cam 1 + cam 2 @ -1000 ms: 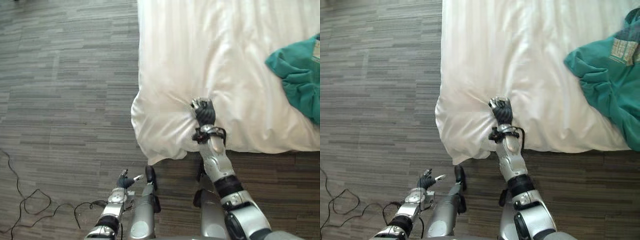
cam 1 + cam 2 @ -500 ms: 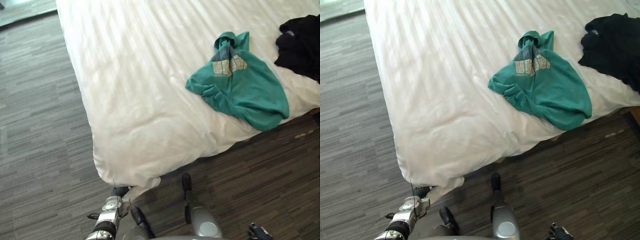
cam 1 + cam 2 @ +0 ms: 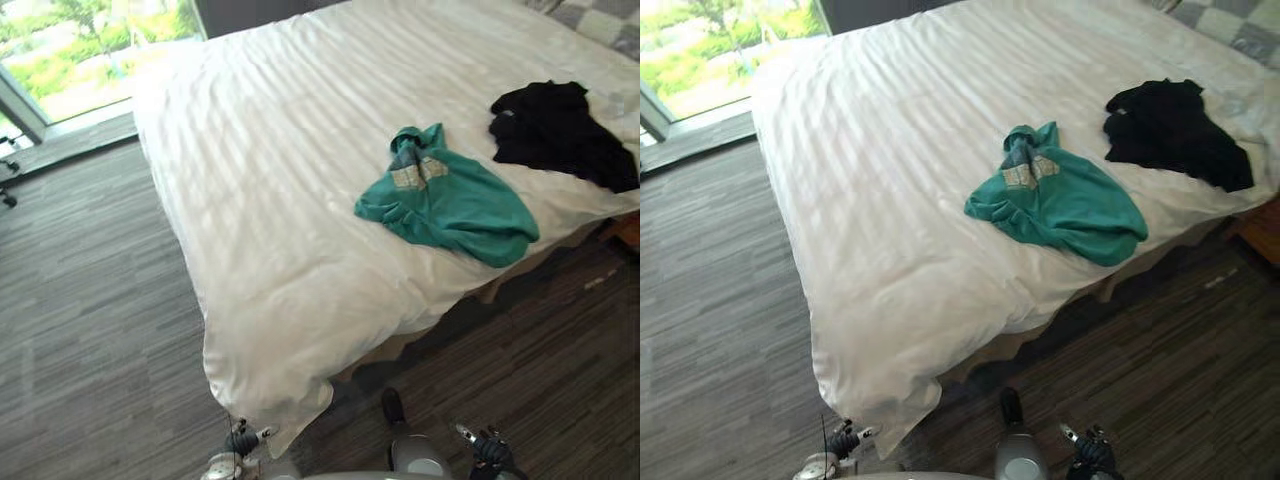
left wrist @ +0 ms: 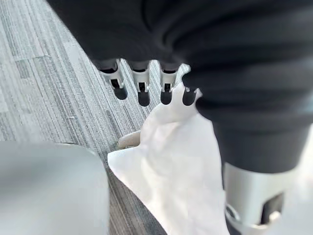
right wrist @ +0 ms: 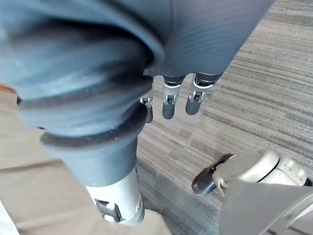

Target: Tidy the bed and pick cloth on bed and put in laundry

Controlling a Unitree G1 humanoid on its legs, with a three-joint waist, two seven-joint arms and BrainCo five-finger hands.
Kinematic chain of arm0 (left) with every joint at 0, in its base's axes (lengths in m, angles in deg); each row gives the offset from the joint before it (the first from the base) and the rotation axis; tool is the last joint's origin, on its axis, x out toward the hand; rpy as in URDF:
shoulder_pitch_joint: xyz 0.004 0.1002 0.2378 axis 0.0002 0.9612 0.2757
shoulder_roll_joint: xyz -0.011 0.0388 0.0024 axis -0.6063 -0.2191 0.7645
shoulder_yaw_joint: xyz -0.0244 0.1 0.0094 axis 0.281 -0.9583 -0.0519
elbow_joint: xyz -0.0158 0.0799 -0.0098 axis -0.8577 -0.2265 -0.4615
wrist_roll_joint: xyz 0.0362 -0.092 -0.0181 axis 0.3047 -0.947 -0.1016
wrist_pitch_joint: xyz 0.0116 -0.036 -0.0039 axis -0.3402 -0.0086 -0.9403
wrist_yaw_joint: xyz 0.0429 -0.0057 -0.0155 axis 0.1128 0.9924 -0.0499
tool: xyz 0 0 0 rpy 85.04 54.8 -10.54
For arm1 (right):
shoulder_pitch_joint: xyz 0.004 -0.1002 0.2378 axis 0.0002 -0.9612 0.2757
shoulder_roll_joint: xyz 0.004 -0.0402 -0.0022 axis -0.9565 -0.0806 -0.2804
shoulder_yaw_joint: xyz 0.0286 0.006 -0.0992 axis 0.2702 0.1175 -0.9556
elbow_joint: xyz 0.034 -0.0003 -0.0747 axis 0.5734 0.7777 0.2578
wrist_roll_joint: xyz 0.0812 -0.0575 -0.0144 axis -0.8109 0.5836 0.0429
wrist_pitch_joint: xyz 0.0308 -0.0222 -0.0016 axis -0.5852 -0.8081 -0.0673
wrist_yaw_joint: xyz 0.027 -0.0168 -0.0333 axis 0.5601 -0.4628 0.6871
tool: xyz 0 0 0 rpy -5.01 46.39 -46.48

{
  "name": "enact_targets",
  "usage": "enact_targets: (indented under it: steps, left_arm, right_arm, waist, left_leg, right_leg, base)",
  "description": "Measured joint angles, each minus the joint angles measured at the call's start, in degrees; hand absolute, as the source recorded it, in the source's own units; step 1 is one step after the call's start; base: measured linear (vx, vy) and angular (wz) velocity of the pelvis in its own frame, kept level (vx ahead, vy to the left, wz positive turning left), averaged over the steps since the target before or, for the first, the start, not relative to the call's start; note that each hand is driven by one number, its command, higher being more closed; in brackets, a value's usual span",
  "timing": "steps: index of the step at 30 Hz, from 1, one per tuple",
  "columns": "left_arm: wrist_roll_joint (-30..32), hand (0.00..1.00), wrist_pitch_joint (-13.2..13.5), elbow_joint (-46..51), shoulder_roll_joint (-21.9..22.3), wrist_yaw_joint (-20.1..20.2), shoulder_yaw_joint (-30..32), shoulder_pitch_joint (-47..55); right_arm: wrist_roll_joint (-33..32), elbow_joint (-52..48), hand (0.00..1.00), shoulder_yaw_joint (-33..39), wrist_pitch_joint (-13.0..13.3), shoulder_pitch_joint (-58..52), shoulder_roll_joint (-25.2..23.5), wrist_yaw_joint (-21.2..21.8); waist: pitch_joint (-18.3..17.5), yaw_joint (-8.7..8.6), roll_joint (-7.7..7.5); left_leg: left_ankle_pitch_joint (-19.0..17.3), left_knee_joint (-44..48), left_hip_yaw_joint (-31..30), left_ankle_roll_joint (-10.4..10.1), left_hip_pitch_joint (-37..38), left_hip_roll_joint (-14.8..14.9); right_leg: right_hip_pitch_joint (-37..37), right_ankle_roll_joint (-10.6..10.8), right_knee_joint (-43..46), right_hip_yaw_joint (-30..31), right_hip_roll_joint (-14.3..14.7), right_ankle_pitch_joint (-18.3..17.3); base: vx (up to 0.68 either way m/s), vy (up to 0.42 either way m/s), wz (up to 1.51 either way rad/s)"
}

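Since a second ago the right hand (image 3: 486,447) has left the duvet (image 3: 300,200) and hangs low. Eye views: a teal garment (image 3: 447,198) and a black garment (image 3: 560,130) lie apart on the duvet. Left wrist view: the left hand (image 4: 142,88) is relaxed, beside the duvet's hanging corner. Right wrist view: straight fingers (image 5: 167,105) over the floor (image 5: 254,88), holding nothing.

Crumpled green cloth (image 3: 445,205) and black cloth (image 3: 560,135) lie on white bed (image 3: 270,150).

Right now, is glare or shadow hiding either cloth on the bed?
No. Left eye view: glare from the window bleaches only the sheet beside it; green cloth and black cloth are evenly lit. Right eye view: shadow darkens only the floor.
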Motion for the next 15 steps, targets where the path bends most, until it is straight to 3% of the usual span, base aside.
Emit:
enact_targets:
  steps: [1, 2, 3, 4, 5, 6, 7, 8, 9, 10, 11, 12, 13, 14, 15]
  left_arm:
    - [0.5, 0.00, 0.0, 0.0, -0.1, 0.0, 0.0, 0.0]
    - [0.7, 0.00, 0.1, 0.0, -1.2, 0.0, 0.0, -0.4]
    - [1.2, 0.00, 0.1, 0.0, -2.6, -0.1, -0.4, -0.6]
    - [1.8, 0.00, 0.1, 0.0, -2.8, -0.1, -0.5, -0.7]
    - [2.3, 0.00, 0.1, 0.1, -2.7, -0.1, -0.4, -0.8]
    - [2.7, 0.00, 0.1, 0.1, -2.4, -0.2, -0.3, -0.8]
    - [2.7, 0.00, 0.1, 0.1, -2.2, -0.3, -0.2, -0.7]
    - [2.8, 0.00, 0.0, 0.1, -2.3, -0.3, -0.2, 0.0]
    - [2.8, 0.00, 0.0, 0.1, -2.4, -0.3, -0.2, 0.0]
    - [2.8, 0.00, -0.2, 0.1, -2.7, -0.2, -0.1, -0.3]
    - [2.8, 0.00, -0.5, 0.0, -2.4, 0.0, -0.1, -0.9]
    - [2.8, 0.00, -0.3, 0.1, -2.2, 0.0, 0.1, -1.5]
    - [2.8, 0.00, -0.2, 0.2, -1.8, 0.0, 0.2, -1.8]
    - [2.8, 0.00, -0.2, 0.8, -1.6, 0.0, -0.6, -1.0]
    - [2.8, 0.00, -0.2, 0.8, -1.7, 0.0, -0.9, -0.8]
  right_arm:
    - [0.2, 0.1, 0.00, 0.0, -0.1, 0.0, -0.1, 0.0]
    - [0.6, -0.3, 0.00, 0.0, -0.4, 0.0, -1.5, 0.1]
    - [0.6, -1.3, 0.00, 0.1, -0.5, -0.6, -2.6, 0.2]
    - [0.6, -1.9, 0.00, 0.1, -0.5, -0.9, -2.9, 0.1]
    - [0.6, -3.5, 0.00, -0.4, -0.4, -0.7, -3.5, -0.3]
    - [0.7, -4.2, 0.00, -1.4, -0.5, -0.9, -3.4, -0.3]
    - [0.8, -4.4, 0.00, -1.5, -0.5, -1.1, -3.4, -0.3]
    - [1.2, -5.0, 0.00, -1.7, -0.4, -1.8, -3.3, -0.5]
    - [1.3, -5.2, 0.00, -2.0, -0.1, -2.0, -3.2, -0.6]
    - [1.6, -5.6, 0.00, -2.3, 0.0, -2.0, -2.9, -0.9]
    - [1.8, -6.7, 0.00, -2.5, 0.1, -1.8, -2.9, -1.2]
    - [1.9, -7.4, 0.00, -2.2, 0.1, -0.9, -3.1, -1.5]
    - [1.9, -7.6, 0.00, -1.9, 0.0, -0.4, -2.9, -1.7]
    - [2.6, -7.5, 0.00, -1.9, -0.1, 0.1, -2.1, -1.7]
    - [3.2, -7.5, 0.00, -1.9, 0.0, -0.1, -2.0, -1.7]
  waist:
    - [0.0, 0.12, -0.17]
    - [-0.1, 0.61, -2.60]
    - [0.2, 0.36, -4.56]
    - [0.2, 0.36, -4.91]
    - [0.8, 0.37, -3.87]
    - [1.0, 0.27, -3.25]
    - [0.9, 0.29, -2.73]
    - [0.6, 0.33, -2.37]
    - [0.5, 0.42, -2.42]
    - [0.6, 1.52, -3.01]
    - [0.4, 1.74, -3.22]
    - [0.5, 1.79, -2.73]
    - [0.8, 1.96, -2.18]
    - [0.8, 1.81, -1.30]
    - [0.7, 1.52, -1.20]
  left_leg:
    - [-1.7, -1.3, 1.2, 1.4, 0.5, -0.2]
    - [-1.6, -1.4, 5.0, 2.0, 0.6, -2.6]
    - [-0.9, -1.6, 8.4, 3.4, 0.8, -4.3]
    - [-0.2, -2.7, 10.6, 4.6, 1.2, -4.8]
    - [1.5, -5.3, 14.9, 6.2, 1.8, -4.3]
    - [2.2, -6.7, 18.8, 7.2, 2.5, -3.4]
    - [2.4, -7.3, 20.4, 7.2, 2.9, -2.8]
    - [2.9, -8.1, 23.9, 7.3, 4.1, -2.7]
    - [2.9, -8.0, 25.0, 7.4, 4.2, -2.9]
    - [3.1, -7.8, 28.0, 7.8, 4.3, -4.1]
    - [5.2, -7.6, 29.5, 10.7, 3.5, -5.7]
    - [6.8, -3.9, 29.8, 12.3, 0.7, -4.4]
    - [7.3, -1.5, 29.8, 13.2, -0.8, -3.8]
    - [7.6, -1.5, 31.4, 13.2, 0.9, -4.3]
    - [7.6, -2.0, 32.3, 13.2, 2.0, -4.9]
  right_leg:
    - [-0.8, 0.4, 0.0, 1.1, 0.2, 0.3]
    - [-2.4, 0.6, -0.2, 3.3, -1.0, 0.6]
    - [-3.1, -3.2, -1.7, 0.6, -2.8, -1.9]
    - [-3.9, -6.7, -1.8, -2.4, -3.4, -4.9]
    - [-6.1, -8.1, -0.4, -12.2, -5.0, -9.4]
    - [-7.7, -9.6, 6.5, -22.6, -5.8, -8.2]
    - [-7.8, -10.6, 11.1, -26.1, -5.7, -8.3]
    - [-6.2, -11.5, 22.4, -29.3, -5.5, -9.3]
    - [-5.0, -9.7, 24.9, -29.7, -5.5, -11.7]
    - [-5.0, -9.0, 24.4, -30.5, -5.6, -12.0]
    - [-3.1, -9.0, 16.6, -29.7, -4.4, -8.0]
    - [-1.1, -9.6, 11.2, -28.2, -3.5, -4.9]
    - [-2.0, -11.4, 17.2, -29.2, -4.2, -9.8]
    - [-1.6, -11.6, 30.9, -32.3, -7.3, -17.9]
    - [-0.4, -11.2, 34.3, -33.3, -8.0, -20.0]
  base:
    - [-0.20, 0.227, -1.16]
    - [-0.24, 0.198, -1.37]
    - [-0.25, 0.182, -1.45]
    - [-0.22, 0.182, -1.49]
    - [-0.14, 0.140, -1.59]
    - [-0.12, 0.130, -1.57]
    - [-0.07, 0.129, -1.58]
    - [-0.03, 0.105, -1.18]
    - [-0.03, 0.105, -1.56]
    - [-0.09, 0.096, -1.32]
    - [-0.14, 0.054, -1.28]
    - [-0.12, 0.017, -0.74]
    - [-0.03, -0.027, -0.55]
    - [0.04, 0.009, -0.47]
    - [0.08, 0.039, -0.71]
